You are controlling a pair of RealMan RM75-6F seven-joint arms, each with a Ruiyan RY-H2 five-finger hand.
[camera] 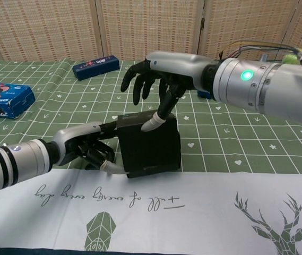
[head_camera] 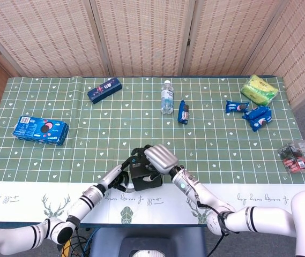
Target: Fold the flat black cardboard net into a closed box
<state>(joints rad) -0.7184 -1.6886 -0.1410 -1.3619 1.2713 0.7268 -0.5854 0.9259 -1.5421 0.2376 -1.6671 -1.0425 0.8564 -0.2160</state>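
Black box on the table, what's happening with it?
Both hands are working the black cardboard box near the table's front edge. The left hand holds its left side, while the right hand hovers over the top, one finger pressing down on the upper edge. It already stands as a box shape; whether it's fully closed can't be told.

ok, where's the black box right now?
Head view: black box at the near table edge, centre, between the left hand and right hand.
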